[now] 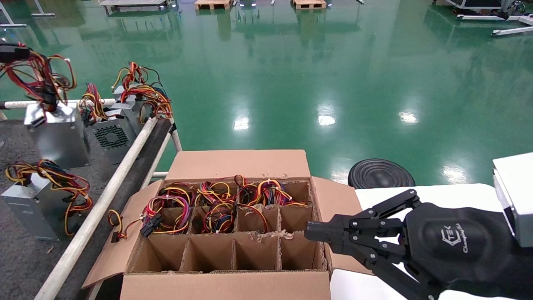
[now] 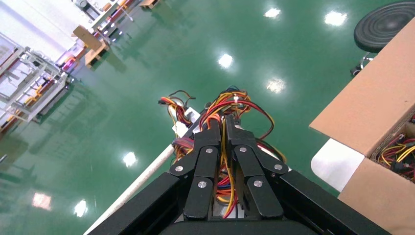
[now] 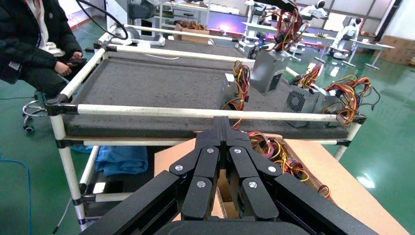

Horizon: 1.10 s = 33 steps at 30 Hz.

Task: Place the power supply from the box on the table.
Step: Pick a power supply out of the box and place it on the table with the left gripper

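Note:
My left gripper is up at the far left, shut on the red, yellow and black wires of a silver-grey power supply. The unit hangs slightly tilted below it, low over the dark grey table; I cannot tell whether its bottom touches. From the right wrist view the same power supply shows over the table. The open brown box stands in front of me with wired units in its far cells. My right gripper is shut and empty, held level at the box's right wall.
Three other power supplies stand on the table behind the white rail. The box's near cells hold nothing. A white tabletop lies to the right, a black disc on the green floor. A seated person is beside the table.

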Each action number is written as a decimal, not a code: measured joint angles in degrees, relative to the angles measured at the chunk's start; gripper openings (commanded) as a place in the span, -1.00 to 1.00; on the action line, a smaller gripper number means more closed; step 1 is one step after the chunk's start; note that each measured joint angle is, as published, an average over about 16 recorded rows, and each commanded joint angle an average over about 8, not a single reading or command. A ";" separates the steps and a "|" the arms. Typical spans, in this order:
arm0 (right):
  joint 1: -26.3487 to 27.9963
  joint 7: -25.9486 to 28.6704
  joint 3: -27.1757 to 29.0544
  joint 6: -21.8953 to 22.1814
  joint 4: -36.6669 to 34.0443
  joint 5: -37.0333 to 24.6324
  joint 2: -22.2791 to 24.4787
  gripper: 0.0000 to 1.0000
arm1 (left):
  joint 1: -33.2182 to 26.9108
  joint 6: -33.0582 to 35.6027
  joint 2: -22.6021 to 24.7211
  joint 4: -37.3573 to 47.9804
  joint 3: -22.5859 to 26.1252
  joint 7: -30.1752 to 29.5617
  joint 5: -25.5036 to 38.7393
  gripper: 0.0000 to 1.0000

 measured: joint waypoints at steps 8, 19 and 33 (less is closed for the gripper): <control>0.00 0.00 0.00 0.00 0.00 0.00 0.00 -1.00 | -0.59 0.50 -0.23 1.90 0.37 0.58 0.44 -1.00; 0.00 0.00 0.00 0.00 0.00 0.00 0.00 -1.00 | -0.73 1.02 -0.65 3.70 0.64 1.08 0.67 -1.00; 0.00 0.00 0.00 0.00 0.00 0.00 0.00 -1.00 | 0.68 1.68 -0.55 6.03 0.71 1.48 0.39 -1.00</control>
